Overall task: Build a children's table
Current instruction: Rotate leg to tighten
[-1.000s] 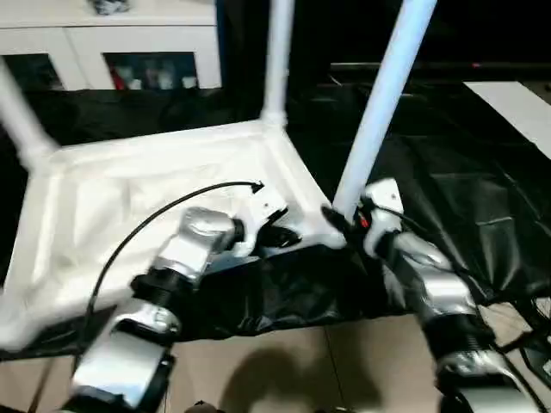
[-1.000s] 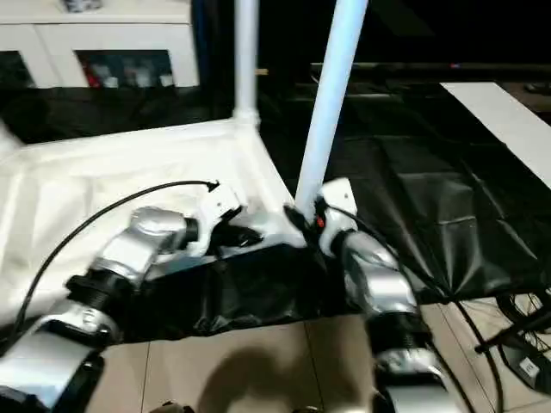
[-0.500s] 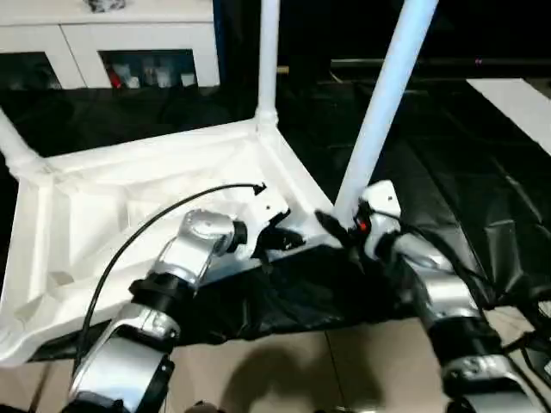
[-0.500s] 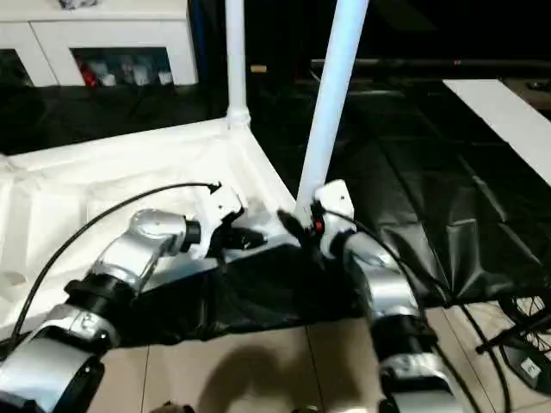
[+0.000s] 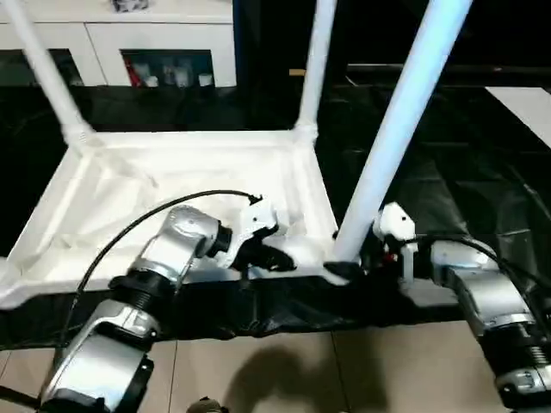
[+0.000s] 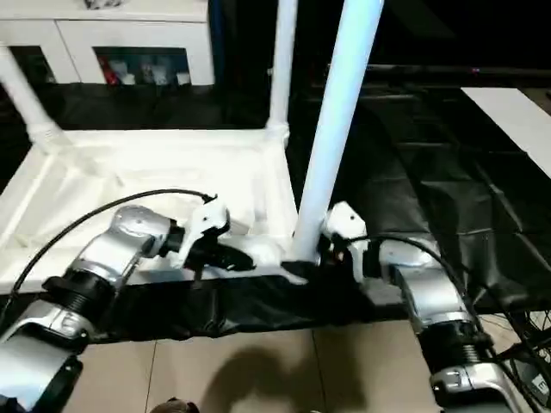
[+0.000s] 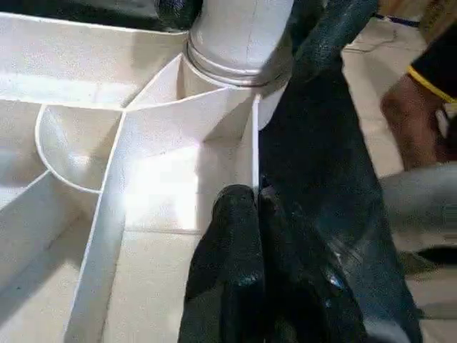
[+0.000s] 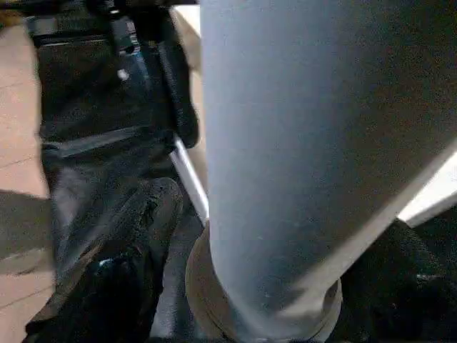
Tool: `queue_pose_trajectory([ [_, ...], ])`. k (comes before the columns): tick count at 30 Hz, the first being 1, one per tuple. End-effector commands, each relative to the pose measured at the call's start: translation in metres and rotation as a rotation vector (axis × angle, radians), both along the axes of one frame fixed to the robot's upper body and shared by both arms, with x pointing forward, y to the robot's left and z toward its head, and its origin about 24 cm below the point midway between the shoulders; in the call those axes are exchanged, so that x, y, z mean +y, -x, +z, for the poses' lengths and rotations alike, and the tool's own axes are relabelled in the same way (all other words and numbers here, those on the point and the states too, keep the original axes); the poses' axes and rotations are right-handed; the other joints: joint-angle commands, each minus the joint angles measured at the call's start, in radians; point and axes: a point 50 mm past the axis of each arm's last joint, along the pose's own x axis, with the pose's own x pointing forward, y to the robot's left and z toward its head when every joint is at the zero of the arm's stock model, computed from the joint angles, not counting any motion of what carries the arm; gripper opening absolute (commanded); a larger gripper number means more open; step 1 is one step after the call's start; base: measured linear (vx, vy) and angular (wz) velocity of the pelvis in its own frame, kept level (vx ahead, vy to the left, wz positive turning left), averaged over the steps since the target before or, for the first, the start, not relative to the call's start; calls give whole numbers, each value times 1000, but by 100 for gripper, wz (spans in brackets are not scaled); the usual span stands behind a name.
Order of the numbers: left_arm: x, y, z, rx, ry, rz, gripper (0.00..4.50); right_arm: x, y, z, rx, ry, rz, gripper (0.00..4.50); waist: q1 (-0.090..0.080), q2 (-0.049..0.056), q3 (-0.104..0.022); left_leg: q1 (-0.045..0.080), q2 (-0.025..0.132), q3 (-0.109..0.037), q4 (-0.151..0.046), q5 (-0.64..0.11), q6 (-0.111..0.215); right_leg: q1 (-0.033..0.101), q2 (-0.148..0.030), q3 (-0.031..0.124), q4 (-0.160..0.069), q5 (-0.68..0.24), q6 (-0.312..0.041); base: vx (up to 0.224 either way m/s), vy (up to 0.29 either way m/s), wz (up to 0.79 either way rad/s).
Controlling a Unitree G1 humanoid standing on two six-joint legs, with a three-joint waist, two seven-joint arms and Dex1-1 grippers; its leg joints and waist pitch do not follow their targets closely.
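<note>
- On a black plastic sheet (image 5: 448, 172) spread over the floor lies the white plastic table top (image 5: 129, 206), upside down, its ribbed underside facing up.
- Three long white tapered tube legs stand in its round corner sockets: the near-right leg (image 5: 396, 138), the far-right leg (image 5: 314, 69) and the far-left leg (image 5: 43, 73).
- Beside the near-right corner, the left gripper (image 5: 280, 258) reaches along the near edge of the top; the left wrist view shows its black fingers (image 7: 235, 271) pressed together on the thin upright rim wall of the top, one finger inside the rim and the other outside against the black sheet.
- From the other side, the right gripper (image 5: 344, 268) meets the foot of the near-right leg where it enters the socket; in the right wrist view its fingers (image 8: 121, 271) stand well apart, one on each side of the leg's base, and whether they press on the leg cannot be told.
- Beyond the table top, white cabinets (image 5: 155, 43) with glass doors stand against the back.
- Near the robot, tan floor tiles (image 5: 284, 370) show past the edge of the black sheet.
- At the edge of the left wrist view a person's leg (image 7: 414, 121) shows.
</note>
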Motion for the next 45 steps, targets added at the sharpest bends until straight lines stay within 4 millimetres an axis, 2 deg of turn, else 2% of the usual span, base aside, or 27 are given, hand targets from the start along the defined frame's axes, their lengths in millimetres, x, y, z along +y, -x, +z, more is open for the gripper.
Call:
queue_pose_trajectory([
  [1,-15,0,13,-49,45,-84,0,20,15,-14,94,9,160,331,3,-8,-65,9,19,5,-55,-274,61,49,-45,34,-73,-260,-225,0,0,0],
  [13,-9,2,10,-24,10,-133,0,23,20,-11,116,-4,229,232,11,-10,-59,10,20,5,-58,-281,56,44,-45,34,-75,-293,-213,0,0,0],
  [15,-9,1,10,-24,12,-129,0,23,21,-12,121,-7,231,222,11,-8,-57,11,21,4,-60,-286,54,43,-44,34,-75,-292,-212,0,0,0],
  [20,-11,-1,10,-45,22,-74,0,25,23,-14,124,-36,201,204,12,-11,-54,11,20,4,-60,-296,54,42,-46,35,-78,-318,-204,0,0,0],
  [23,-16,-7,12,-86,33,24,0,35,19,-16,84,-132,82,201,10,-11,-50,14,20,2,-64,-331,40,36,-50,36,-86,-381,-188,0,0,0],
  [25,-25,-11,14,-114,53,121,0,46,13,-25,55,-162,-86,200,4,-12,-49,12,17,-3,-68,-351,24,36,-50,33,-90,-434,-169,0,0,0],
  [27,-33,-13,15,-122,72,171,0,52,6,-32,49,-152,-205,198,-6,-11,-46,17,16,-6,-70,-391,3,28,-51,31,-99,-510,-146,0,0,0],
  [31,-49,-14,15,-120,116,246,0,61,-9,-40,68,-159,-415,196,-28,-10,-43,17,12,-14,-72,-437,-10,25,-51,24,-109,-584,-114,0,0,0],
  [33,-61,-11,13,-118,138,267,0,70,-18,-41,80,-177,-533,196,-38,-6,-46,11,13,-18,-77,-438,-8,31,-49,20,-111,-549,-112,0,0,0],
  [35,-70,-8,11,-118,150,269,0,79,-21,-41,90,-183,-583,196,-45,-7,-48,7,13,-16,-78,-422,-6,32,-46,23,-106,-481,-128,0,0,0],
  [36,-73,-7,10,-118,152,263,0,83,-22,-41,74,-175,-587,196,-50,-10,-48,8,12,-14,-77,-427,-1,30,-45,24,-105,-459,-140,0,0,0],
  [38,-77,-4,9,-114,153,243,0,89,-23,-40,54,-172,-575,196,-55,-9,-49,4,13,-13,-77,-423,6,34,-46,26,-103,-419,-152,0,0,0],
  [39,-77,-4,9,-115,151,241,0,89,-23,-40,59,-177,-576,252,-65,-12,-49,-7,14,-15,-82,-413,8,41,-45,24,-99,-395,-158,0,0,0],
  [40,-76,-4,9,-117,149,240,0,89,-23,-40,67,-186,-578,252,-68,-14,-50,-7,14,-15,-81,-409,8,42,-44,24,-98,-387,-158,0,0,0],
  [41,-75,-5,9,-121,146,238,0,87,-23,-40,73,-190,-575,265,-69,-18,-55,-2,13,-10,-75,-392,16,41,-42,28,-96,-351,-163,51,-15,0],
  [42,-73,-5,9,-124,141,236,0,86,-23,-40,73,-190,-573,271,-64,-16,-59,3,14,-5,-68,-346,33,39,-44,33,-91,-274,-189,51,-15,0],
  [43,-72,-5,9,-129,135,234,0,84,-22,-40,70,-187,-571,282,-65,-18,-59,1,13,-3,-67,-324,41,40,-41,34,-87,-240,-201,56,-28,4],
  [45,-69,-6,8,-132,125,225,0,80,-21,-40,60,-171,-551,308,-59,-16,-60,3,14,2,-63,-268,61,43,-41,33,-80,-176,-225,0,0,0],
])
